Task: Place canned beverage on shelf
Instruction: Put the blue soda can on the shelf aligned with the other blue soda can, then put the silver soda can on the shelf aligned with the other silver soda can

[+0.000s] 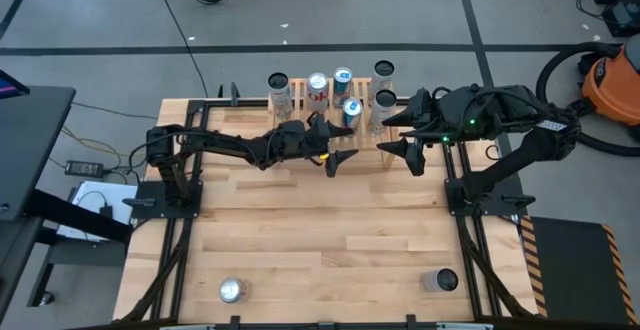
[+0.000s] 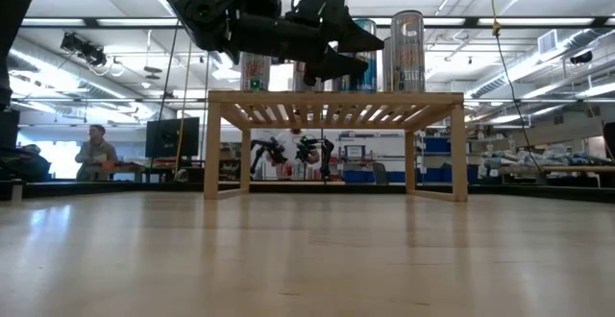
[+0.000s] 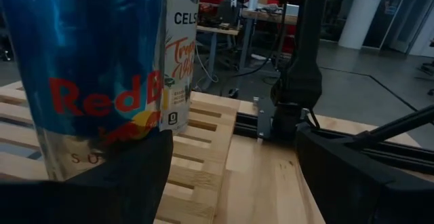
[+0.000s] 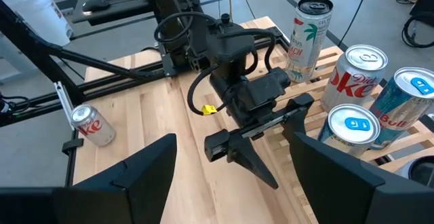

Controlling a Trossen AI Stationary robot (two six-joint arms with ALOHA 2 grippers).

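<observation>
From above, you see a light wood table [image 1: 300, 240] with the slatted shelf [image 1: 365, 152] at its far edge. Six cans stand on the shelf; the blue can [image 1: 351, 112] sits nearest the front. Your left gripper [image 1: 338, 158] reaches in from the left, just beside that blue can, fingers spread and holding nothing. Your right gripper [image 1: 405, 150] hovers at the shelf's right end, fingers also parted and empty. Two more cans stand on the table's near side: a silver can [image 1: 232, 290] on the left and a grey can [image 1: 442, 281] on the right.

At table height, you see the shelf [image 2: 336, 101] standing on its board sides, cans upright on top, a tall silver can [image 2: 407, 38] at the right. A dark gripper hangs above the slats.

From your left wrist, the blue can [image 3: 102, 68] fills the view, standing on the slats [image 3: 196, 163] just past the left finger, ungripped.

From your right wrist, you see the left gripper [image 4: 261, 149] spread open beside the blue can [image 4: 352, 132], with a Diet Coke can [image 4: 356, 71] behind it.
</observation>
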